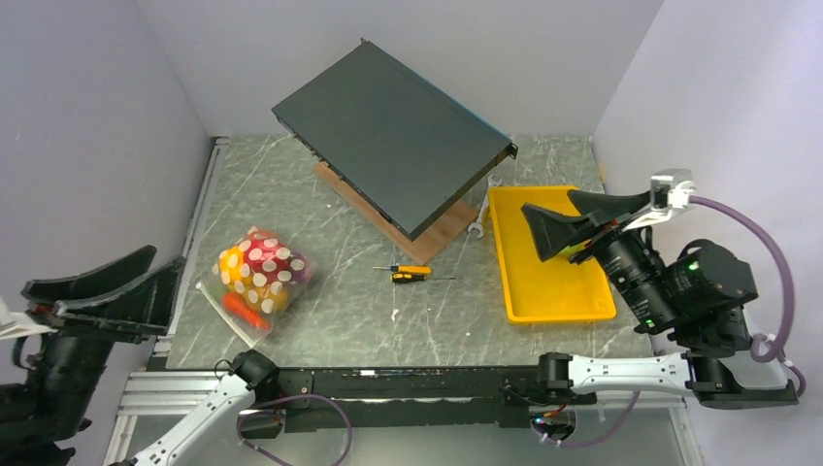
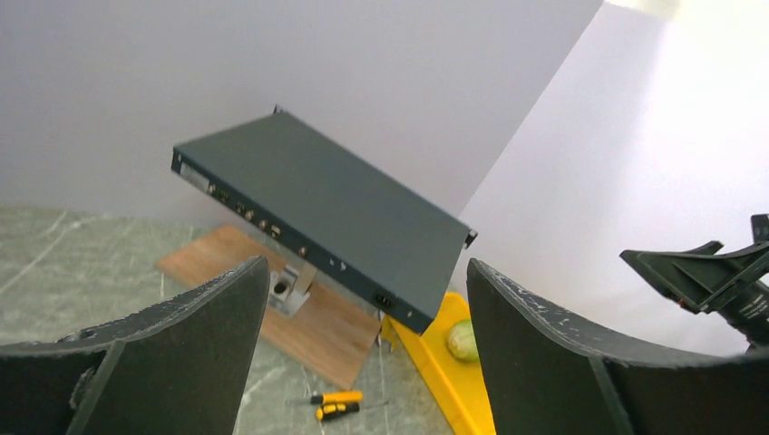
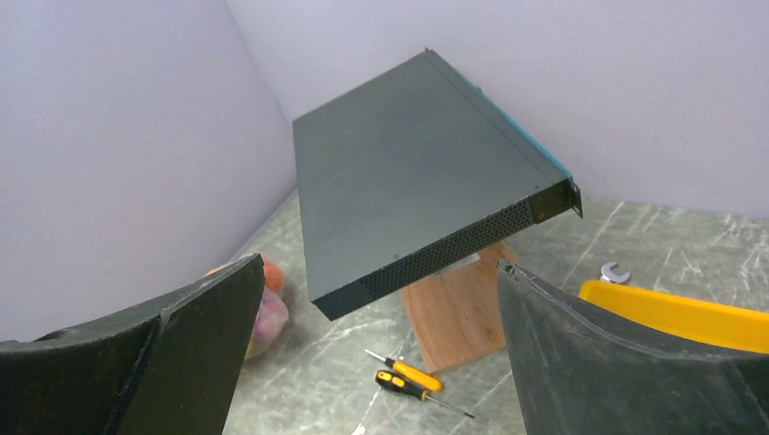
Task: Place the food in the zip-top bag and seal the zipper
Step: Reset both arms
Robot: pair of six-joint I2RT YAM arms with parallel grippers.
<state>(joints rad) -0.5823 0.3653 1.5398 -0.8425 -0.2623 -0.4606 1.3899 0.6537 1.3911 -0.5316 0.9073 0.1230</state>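
Well, my left gripper (image 1: 167,258) and right gripper (image 1: 546,204) gape; the floppy-looking zip-top bag (image 1: 262,280) I'd pinch by its near-left zipper (image 1: 219,307).

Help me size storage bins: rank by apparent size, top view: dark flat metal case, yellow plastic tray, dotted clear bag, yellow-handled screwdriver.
1. Dark flat metal case
2. Yellow plastic tray
3. Dotted clear bag
4. Yellow-handled screwdriver

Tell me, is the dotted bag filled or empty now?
Filled: the zip-top bag bulges with red, yellow and orange food seen through it. Whether it is sealed, I cannot tell.
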